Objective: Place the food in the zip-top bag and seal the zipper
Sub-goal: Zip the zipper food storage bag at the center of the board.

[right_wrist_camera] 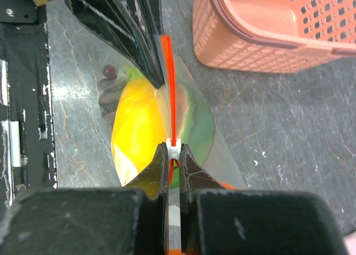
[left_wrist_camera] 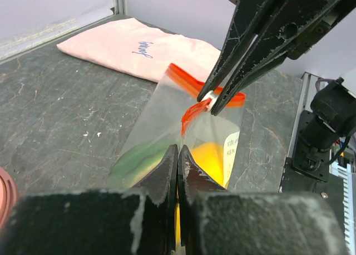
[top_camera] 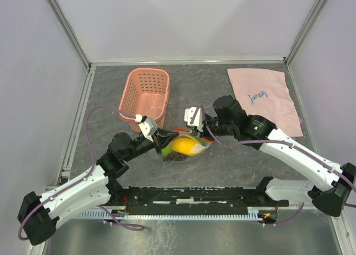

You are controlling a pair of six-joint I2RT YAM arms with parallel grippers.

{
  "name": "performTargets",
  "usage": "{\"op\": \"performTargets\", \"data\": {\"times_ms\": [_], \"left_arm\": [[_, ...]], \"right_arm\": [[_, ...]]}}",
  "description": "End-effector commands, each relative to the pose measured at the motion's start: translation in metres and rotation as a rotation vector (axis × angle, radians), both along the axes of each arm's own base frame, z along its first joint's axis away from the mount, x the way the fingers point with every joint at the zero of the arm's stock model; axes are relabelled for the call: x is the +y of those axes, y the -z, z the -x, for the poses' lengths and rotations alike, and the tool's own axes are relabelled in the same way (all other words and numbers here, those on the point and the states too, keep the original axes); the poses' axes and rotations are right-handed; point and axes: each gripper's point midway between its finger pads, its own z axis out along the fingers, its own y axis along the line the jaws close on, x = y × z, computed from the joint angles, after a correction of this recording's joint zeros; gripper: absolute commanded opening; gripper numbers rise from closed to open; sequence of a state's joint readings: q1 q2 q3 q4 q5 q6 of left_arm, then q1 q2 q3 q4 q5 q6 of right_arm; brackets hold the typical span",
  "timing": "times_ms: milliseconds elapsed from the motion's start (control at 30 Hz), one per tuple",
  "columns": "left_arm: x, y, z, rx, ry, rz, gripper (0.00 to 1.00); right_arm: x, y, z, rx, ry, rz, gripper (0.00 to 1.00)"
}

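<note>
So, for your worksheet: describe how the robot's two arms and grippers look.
The left arm and right arm have white shells with black joints. A lilac cable loops along each. The left gripper and right gripper carry black, tapered, scuffed fingers, with a white block at each wrist.

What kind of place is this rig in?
Probably a lab test enclosure: plain white walls on metal framing, a dark slab table, and only staged props, a pink basket and cloth.

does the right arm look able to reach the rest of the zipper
Likely yes: the right tool pinches the zipper, and the strip runs bare up to the left tool, which clamps the far end of the zip-top bag.
</note>
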State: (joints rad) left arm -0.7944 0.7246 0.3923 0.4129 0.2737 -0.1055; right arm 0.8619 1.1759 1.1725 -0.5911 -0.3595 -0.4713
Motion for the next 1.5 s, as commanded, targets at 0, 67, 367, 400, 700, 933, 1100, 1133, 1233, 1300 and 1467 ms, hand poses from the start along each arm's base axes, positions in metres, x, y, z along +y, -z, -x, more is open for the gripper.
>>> {"op": "performTargets", "data": {"times_ms": [0, 67, 367, 400, 700, 933, 1100, 1133, 1233, 1300, 1467], "left_arm": [[0.017, -0.019, -0.022, 0.01, -0.135, 0.089, 0.03], [0.021, -0.018, -0.026, 0.022, -0.167, 0.092, 0.03], [0.037, -0.011, -0.046, 0.078, -0.289, 0.106, 0.03], [0.038, -0.01, -0.048, 0.085, -0.3, 0.106, 0.03], [0.047, -0.002, -0.06, 0.124, -0.365, 0.095, 0.03], [0.052, 0.004, -0.069, 0.155, -0.407, 0.077, 0.03], [0.056, 0.007, -0.073, 0.172, -0.432, 0.082, 0.03], [0.057, 0.008, -0.075, 0.174, -0.439, 0.081, 0.03], [0.062, 0.009, -0.079, 0.182, -0.467, 0.078, 0.03], [0.063, 0.008, -0.082, 0.189, -0.478, 0.082, 0.03], [0.067, 0.007, -0.089, 0.209, -0.505, 0.082, 0.03]], "right_arm": [[-0.026, -0.007, -0.015, -0.038, 0.153, 0.019, 0.02], [-0.03, -0.006, -0.016, -0.036, 0.178, 0.021, 0.02], [-0.052, -0.003, -0.017, -0.034, 0.289, 0.04, 0.02], [-0.055, -0.001, -0.017, -0.034, 0.302, 0.045, 0.02], [-0.08, 0.0, -0.015, -0.035, 0.412, 0.059, 0.02], [-0.1, 0.001, -0.012, -0.039, 0.494, 0.065, 0.02], [-0.12, 0.002, -0.014, -0.06, 0.589, 0.067, 0.02], [-0.124, 0.002, -0.013, -0.063, 0.601, 0.071, 0.02], [-0.133, 0.0, -0.012, -0.072, 0.638, 0.075, 0.02], [-0.139, 0.001, -0.011, -0.076, 0.66, 0.078, 0.02], [-0.154, 0.004, -0.011, -0.08, 0.732, 0.094, 0.02]]}}
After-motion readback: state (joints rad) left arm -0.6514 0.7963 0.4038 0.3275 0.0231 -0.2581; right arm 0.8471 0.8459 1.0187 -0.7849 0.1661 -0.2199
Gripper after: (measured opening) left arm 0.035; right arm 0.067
